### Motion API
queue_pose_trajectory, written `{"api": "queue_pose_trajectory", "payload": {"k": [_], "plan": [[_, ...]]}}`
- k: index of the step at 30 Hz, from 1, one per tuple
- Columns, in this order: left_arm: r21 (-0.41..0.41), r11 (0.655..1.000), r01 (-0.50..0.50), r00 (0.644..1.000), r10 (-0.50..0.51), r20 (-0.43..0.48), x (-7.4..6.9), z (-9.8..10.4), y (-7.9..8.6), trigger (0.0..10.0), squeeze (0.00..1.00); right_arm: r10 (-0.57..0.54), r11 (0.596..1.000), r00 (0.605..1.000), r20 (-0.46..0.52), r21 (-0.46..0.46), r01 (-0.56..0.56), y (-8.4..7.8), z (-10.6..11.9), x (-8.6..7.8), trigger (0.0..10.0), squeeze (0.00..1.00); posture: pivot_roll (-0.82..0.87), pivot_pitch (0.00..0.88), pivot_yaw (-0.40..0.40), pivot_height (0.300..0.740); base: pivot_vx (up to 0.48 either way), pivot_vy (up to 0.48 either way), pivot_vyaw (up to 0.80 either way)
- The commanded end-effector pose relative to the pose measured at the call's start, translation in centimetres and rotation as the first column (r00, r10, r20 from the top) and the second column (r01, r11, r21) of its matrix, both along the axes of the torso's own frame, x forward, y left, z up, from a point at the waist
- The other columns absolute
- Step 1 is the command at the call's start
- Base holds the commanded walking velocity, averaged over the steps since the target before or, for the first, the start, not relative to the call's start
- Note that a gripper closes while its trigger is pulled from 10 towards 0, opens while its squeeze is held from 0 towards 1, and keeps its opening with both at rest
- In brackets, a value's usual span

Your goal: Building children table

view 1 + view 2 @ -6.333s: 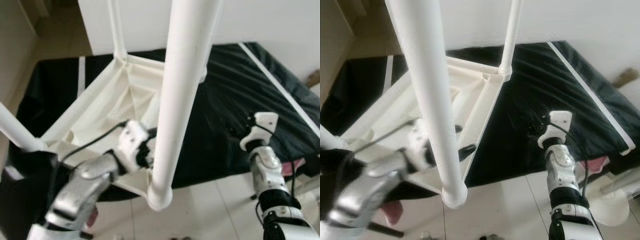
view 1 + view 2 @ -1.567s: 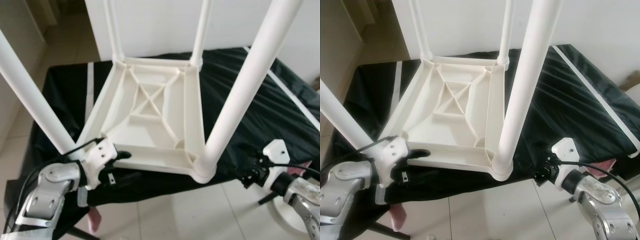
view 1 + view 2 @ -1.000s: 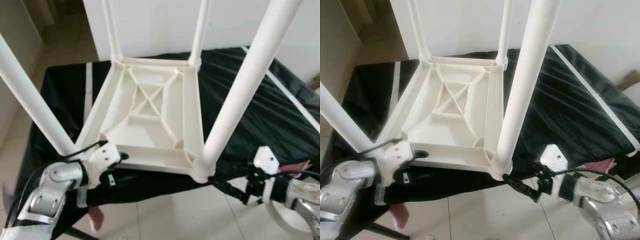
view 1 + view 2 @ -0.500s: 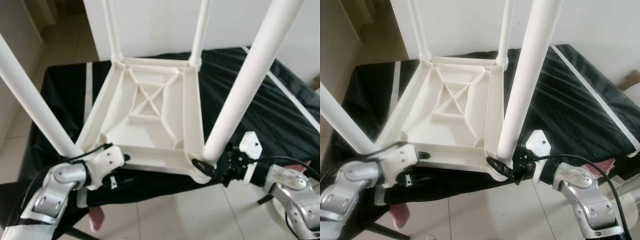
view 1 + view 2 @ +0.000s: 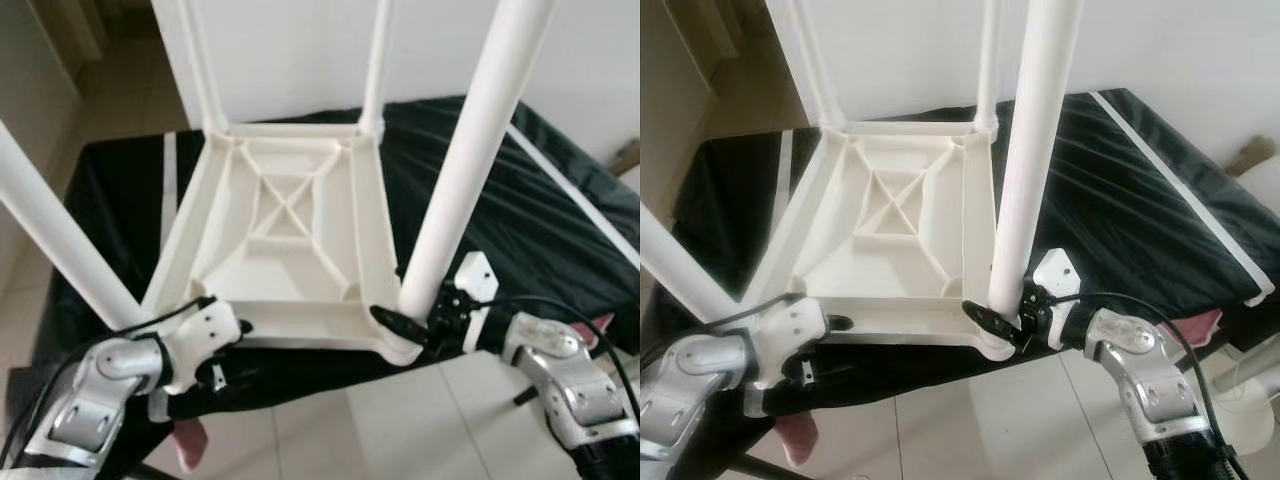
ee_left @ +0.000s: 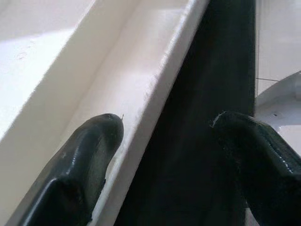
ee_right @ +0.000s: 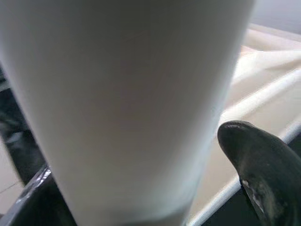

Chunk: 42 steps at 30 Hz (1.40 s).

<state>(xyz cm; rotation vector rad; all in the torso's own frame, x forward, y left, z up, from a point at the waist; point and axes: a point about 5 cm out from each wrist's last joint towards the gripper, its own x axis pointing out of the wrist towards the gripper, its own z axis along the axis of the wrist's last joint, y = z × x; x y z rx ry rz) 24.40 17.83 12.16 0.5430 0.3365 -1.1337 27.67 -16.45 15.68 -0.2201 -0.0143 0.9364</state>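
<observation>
The right tool (image 5: pixel 1008 318) has closed in, open around the near leg (image 5: pixel 1035 150)—to steady it; left tool (image 6: pixel 162 155) straddles the rim (image 6: pixel 155 89), open.

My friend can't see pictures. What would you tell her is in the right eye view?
An upside-down white plastic children's table lies on a black cloth, its legs sticking up. The right gripper has its black fingers around the base of the near right leg, and the left gripper straddles the table's near edge, fingers open.
</observation>
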Motion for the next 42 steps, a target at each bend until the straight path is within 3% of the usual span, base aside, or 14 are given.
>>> {"api": "queue_pose_trajectory", "payload": {"k": [1, 6, 14, 17, 20, 25, 28, 29, 32, 33, 34, 36, 37, 42], "plan": [[0.003, 0.998, 0.064, 0.993, -0.064, -0.102, -1.3, -0.9, -0.1, 10.0, 0.00, -0.038, 0.999, 0.999, -0.008, -0.032, 0.038, -0.8, -0.4, 0.9, 10.0, 0.00, 0.02, 0.037, -0.003, 0.740, 0.000, 0.000, 0.00], [-0.020, 0.997, 0.074, 0.993, -0.075, -0.095, -1.7, -0.9, -1.0, 10.0, 0.00, -0.061, 0.998, 0.998, -0.003, -0.028, 0.061, -1.0, -0.4, 2.3, 10.0, 0.00, 0.03, 0.027, -0.015, 0.740, 0.000, 0.000, 0.00], [-0.098, 0.995, -0.003, 0.998, 0.009, 0.062, 0.1, -0.1, -3.1, 10.0, 0.00, -0.127, 0.992, 0.991, 0.033, -0.001, 0.127, -1.6, 0.0, 3.7, 10.0, 0.00, 0.05, 0.021, -0.032, 0.740, 0.000, 0.000, 0.00], [-0.202, 0.976, -0.085, 0.975, 0.123, 0.184, 1.4, 0.9, -5.4, 10.0, 0.00, -0.186, 0.983, 0.982, 0.038, 0.009, 0.186, -3.0, 0.0, 3.9, 10.0, 0.00, 0.05, 0.025, -0.034, 0.740, 0.000, 0.000, 0.00], [-0.286, 0.950, -0.124, 0.953, 0.194, 0.231, 1.9, 1.8, -6.9, 10.0, 0.00, -0.214, 0.977, 0.976, 0.035, 0.005, 0.214, -3.8, -0.4, 3.9, 10.0, 0.00, 0.05, 0.029, -0.034, 0.740, 0.000, 0.000, 0.00], [-0.351, 0.931, -0.103, 0.952, 0.195, 0.237, 1.9, 2.6, -7.9, 10.0, 0.00, -0.247, 0.969, 0.969, 0.031, 0.017, 0.246, -4.1, -0.6, 3.9, 10.0, 0.00, 0.04, 0.033, -0.031, 0.740, 0.000, 0.000, 0.00], [-0.419, 0.905, -0.066, 0.970, 0.156, 0.185, 1.5, 3.5, -8.6, 10.0, 0.00, -0.261, 0.965, 0.965, 0.028, 0.023, 0.261, -4.4, -0.9, 3.7, 10.0, 0.00, 0.04, 0.044, -0.023, 0.740, 0.000, 0.000, 0.00], [-0.470, 0.881, -0.051, 0.980, 0.136, 0.148, 1.6, 4.3, -9.4, 10.0, 0.00, -0.295, 0.955, 0.955, 0.018, 0.030, 0.294, -5.0, -1.2, 3.6, 10.0, 0.00, 0.04, 0.054, -0.018, 0.740, 0.000, 0.000, 0.00], [-0.484, 0.874, -0.053, 0.981, 0.136, 0.137, 1.8, 4.5, -9.7, 10.0, 0.00, -0.311, 0.950, 0.950, 0.016, 0.033, 0.311, -5.3, -1.3, 3.6, 10.0, 0.00, 0.04, 0.056, -0.018, 0.740, 0.000, 0.000, 0.00], [-0.485, 0.873, -0.043, 0.980, 0.132, 0.150, 2.0, 4.8, -10.1, 10.0, 0.00, -0.324, 0.945, 0.946, 0.009, 0.037, 0.324, -5.5, -1.4, 3.6, 9.5, 0.00, 0.03, 0.057, -0.017, 0.740, 0.000, 0.000, 0.00], [-0.493, 0.870, -0.030, 0.978, 0.127, 0.165, 2.2, 5.1, -10.7, 10.0, 0.00, -0.332, 0.943, 0.943, 0.004, 0.039, 0.331, -5.7, -1.6, 3.6, 4.5, 0.00, 0.03, 0.063, -0.017, 0.740, 0.000, 0.000, 0.00], [-0.496, 0.868, -0.019, 0.976, 0.124, 0.178, 2.3, 5.3, -11.1, 10.0, 0.00, -0.334, 0.942, 0.943, 0.001, 0.040, 0.334, -5.8, -1.7, 3.6, 4.5, 0.00, 0.03, 0.063, -0.017, 0.740, 0.000, 0.000, 0.00], [-0.513, 0.858, -0.004, 0.975, 0.118, 0.190, 2.6, 5.9, -12.0, 10.0, 0.00, -0.349, 0.937, 0.937, -0.011, 0.033, 0.349, -6.0, -2.0, 3.6, 0.0, 0.00, 0.03, 0.066, -0.018, 0.740, 0.000, 0.000, 0.00], [-0.511, 0.858, 0.045, 0.982, 0.055, 0.179, 2.4, 6.2, -13.3, 10.0, 0.00, -0.373, 0.927, 0.927, -0.021, 0.021, 0.374, -6.3, -2.2, 3.6, 0.0, 0.00, 0.03, 0.068, -0.018, 0.740, 0.000, 0.000, 0.00]]}}
